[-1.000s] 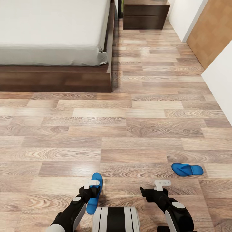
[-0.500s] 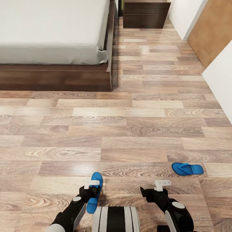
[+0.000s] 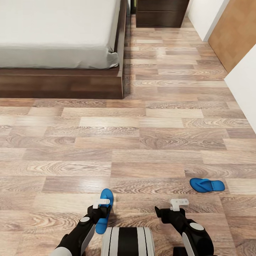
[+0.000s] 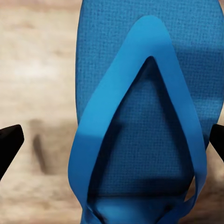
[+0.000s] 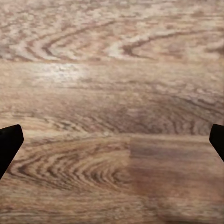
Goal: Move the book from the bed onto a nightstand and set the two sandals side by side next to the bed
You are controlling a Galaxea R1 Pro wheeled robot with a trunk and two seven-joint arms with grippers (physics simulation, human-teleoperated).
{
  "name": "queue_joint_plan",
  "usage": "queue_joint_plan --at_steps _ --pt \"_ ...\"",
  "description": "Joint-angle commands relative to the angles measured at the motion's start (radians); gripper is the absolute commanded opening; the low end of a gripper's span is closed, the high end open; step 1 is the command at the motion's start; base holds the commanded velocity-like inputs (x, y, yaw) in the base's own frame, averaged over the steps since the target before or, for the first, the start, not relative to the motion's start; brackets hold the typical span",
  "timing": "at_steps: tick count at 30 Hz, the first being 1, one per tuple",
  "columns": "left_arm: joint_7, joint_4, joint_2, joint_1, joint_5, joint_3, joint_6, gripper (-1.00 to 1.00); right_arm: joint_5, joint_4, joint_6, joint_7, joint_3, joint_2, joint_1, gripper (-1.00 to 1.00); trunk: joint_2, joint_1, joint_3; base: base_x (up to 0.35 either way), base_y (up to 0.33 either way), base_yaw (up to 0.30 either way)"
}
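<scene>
The left gripper (image 4: 112, 140) hangs with its dark fingertips (image 4: 10, 140) spread wide at opposite edges of the left wrist view, and a blue sandal (image 4: 144, 116) lies on the floor between and below them, its strap a V across the sole; nothing is clamped. From the head camera the same left gripper (image 3: 101, 204) sits over the near sandal (image 3: 104, 210), which lies lengthwise on the wood plank floor (image 3: 142, 142) just ahead of the robot's base (image 3: 128, 241). The right gripper (image 5: 112, 140) is likewise spread, its fingertips (image 5: 10, 142) at the edges of the right wrist view with bare planks between them; in the head view the right gripper (image 3: 179, 203) hovers above the floor. The second sandal (image 3: 207, 185) lies crosswise, near the right gripper, ahead of it and to its right, apart from it and well apart from the first. Beyond both arms a broad stretch of open planks runs to the bed (image 3: 57, 32), whose grey mattress ends in a rumpled corner above the dark wooden frame (image 3: 64, 85). A clear aisle passes along the bed's right side to the nightstand (image 3: 161, 13) at the far end. A white wall (image 3: 245, 89) and a tan wooden panel (image 3: 234, 32) bound the room on the right.
</scene>
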Motion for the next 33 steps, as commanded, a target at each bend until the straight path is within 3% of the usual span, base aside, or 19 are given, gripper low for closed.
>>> queue_joint_plan --at_steps 1,20,25,33 --pt "0.001 -0.001 0.0 0.0 -0.001 -0.002 0.003 1.0 -0.001 -0.001 0.005 0.003 -0.001 0.0 0.0 1.0 0.0 0.0 -0.001 0.0 0.0 0.0" --pt "0.001 -0.001 0.0 -0.003 -0.001 -0.002 0.002 1.0 -0.001 -0.001 0.005 0.003 0.0 0.0 0.0 1.0 0.0 0.0 -0.001 0.0 0.0 0.0" --pt "0.001 -0.001 0.0 -0.003 -0.001 -0.002 0.001 1.0 -0.002 -0.001 0.005 0.003 0.0 0.001 0.0 1.0 -0.001 0.002 -0.02 0.0 0.0 0.0" --pt "0.001 -0.001 0.0 -0.003 -0.001 -0.002 0.001 1.0 -0.002 0.0 0.005 0.003 0.001 0.002 0.0 1.0 -0.001 0.002 -0.02 0.0 0.0 0.0"
